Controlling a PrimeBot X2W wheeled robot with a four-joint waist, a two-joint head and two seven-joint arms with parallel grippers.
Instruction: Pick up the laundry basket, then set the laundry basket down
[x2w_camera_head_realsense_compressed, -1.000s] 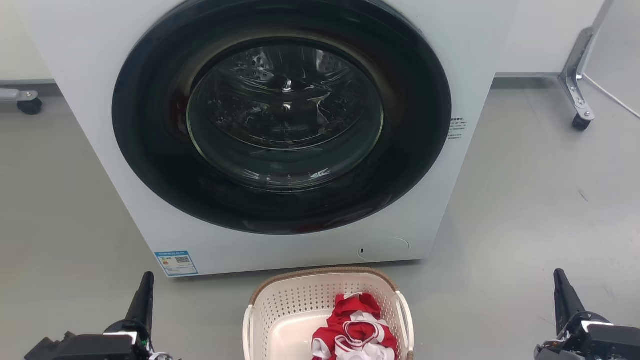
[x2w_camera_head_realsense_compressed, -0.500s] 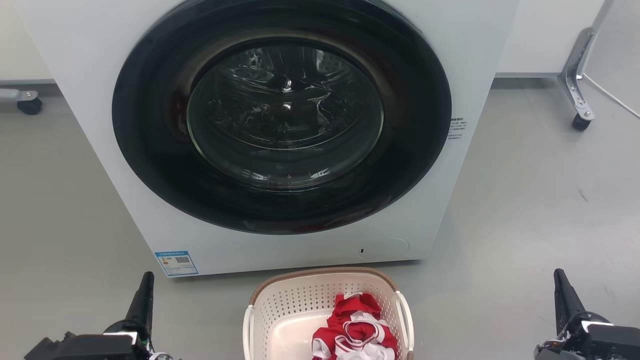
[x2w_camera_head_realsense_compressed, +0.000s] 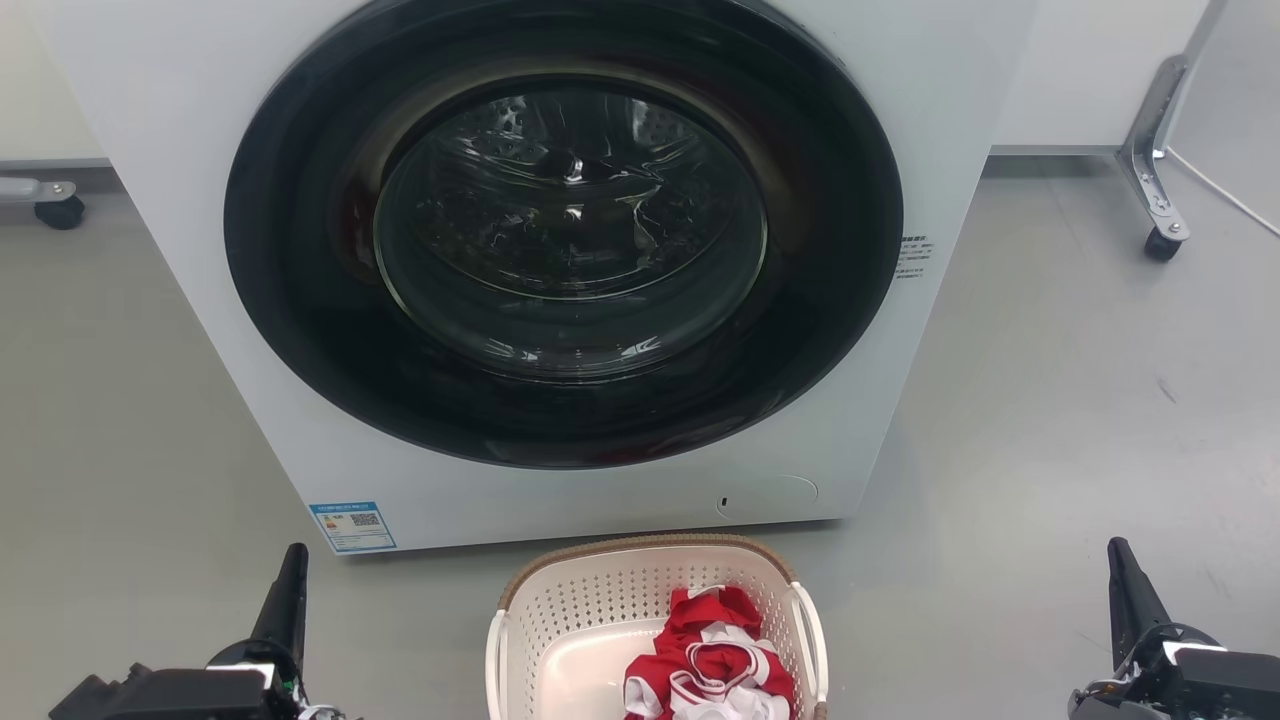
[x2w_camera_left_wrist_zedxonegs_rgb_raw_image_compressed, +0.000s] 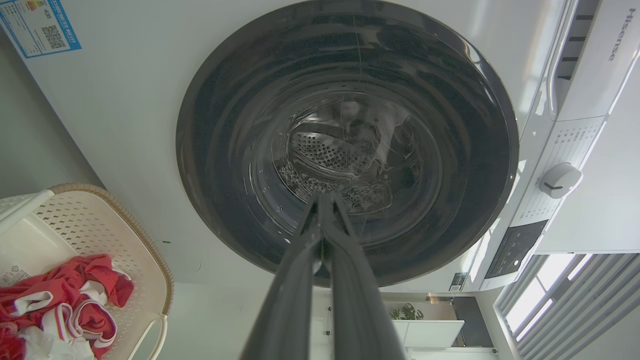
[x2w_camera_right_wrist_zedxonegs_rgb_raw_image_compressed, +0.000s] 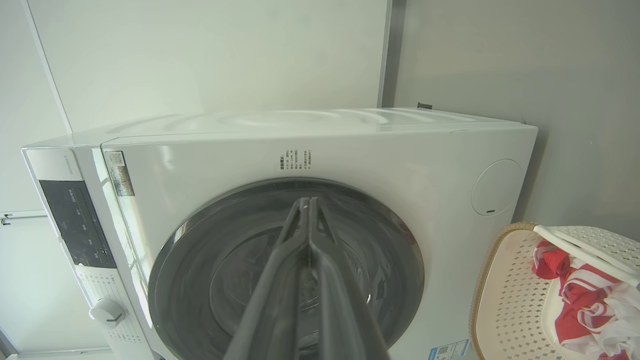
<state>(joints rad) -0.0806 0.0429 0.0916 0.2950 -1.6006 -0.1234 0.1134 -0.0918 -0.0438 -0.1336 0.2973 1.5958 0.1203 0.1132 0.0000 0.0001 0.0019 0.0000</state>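
**Head view.** You see the laundry basket (x2w_camera_head_realsense_compressed: 600, 600) standing upright on the floor (x2w_camera_head_realsense_compressed: 1050, 400) directly in front of the washing machine (x2w_camera_head_realsense_compressed: 180, 200). It is close to the machine's base and below its round door (x2w_camera_head_realsense_compressed: 565, 230). A red and white garment (x2w_camera_head_realsense_compressed: 715, 660) lies inside the basket. The left gripper (x2w_camera_head_realsense_compressed: 292, 560) sits in front of the machine's lower left corner. The right gripper (x2w_camera_head_realsense_compressed: 1122, 565) sits in front of the machine and beyond its right edge. Both are well apart from the basket.

**Left wrist view.** Note the left gripper's fingers (x2w_camera_left_wrist_zedxonegs_rgb_raw_image_compressed: 300, 260): they are pressed together at the tips, hold nothing, and point at the machine's door. The basket shows beside the machine front, untouched.

**Right wrist view.** Note the right gripper's fingers (x2w_camera_right_wrist_zedxonegs_rgb_raw_image_compressed: 280, 270): they meet at the tips, hold nothing, and point at the upper part of the machine's door. The basket rests near the machine's lower front corner, clear of the fingers.
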